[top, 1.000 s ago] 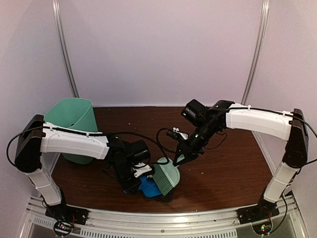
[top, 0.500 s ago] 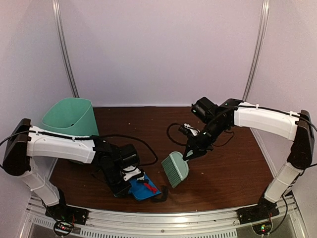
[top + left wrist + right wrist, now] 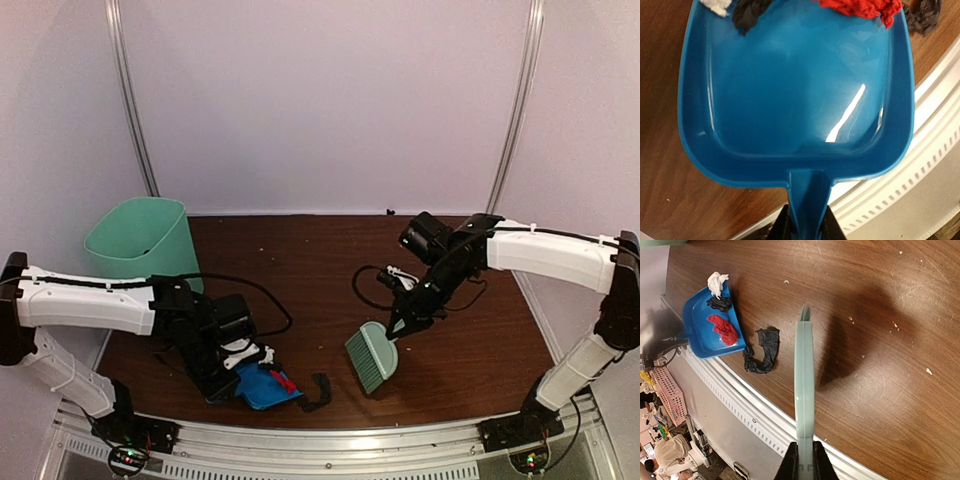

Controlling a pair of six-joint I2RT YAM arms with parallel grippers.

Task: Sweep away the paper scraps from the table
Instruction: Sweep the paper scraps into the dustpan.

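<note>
- The desk [image 3: 300, 260] is carrying everything; pale flecks [image 3: 928, 371] are dotting its wood in the right wrist view.
- The bin [image 3: 140, 245] is standing at the far left, apart from the pan.
- The pan [image 3: 258, 388] is lying flat near the front edge. Over the last second it has been sliding left, away from the brush.
- The brush [image 3: 372, 357] was at the pan's mouth a second ago. Now it is drawing off to the right and, judging by its shadow, hanging clear of the wood.
- The left gripper [image 3: 802, 225] is clenching the pan's handle, and the right gripper [image 3: 803, 460] is clenching the brush's handle.
- Of the scraps, the red scrap [image 3: 722, 329], the white scrap [image 3: 716, 282] and a small black scrap [image 3: 719, 303] are sitting inside the pan, near its mouth.
- The big black scrap [image 3: 762, 352] is lying on the desk just beside that mouth, outside it.
- So one sweep is looking finished but not the job: the big black scrap is probably needing another pass before any tipping into the bin.
- No brand, label or writing is showing clearly enough to read.
</note>
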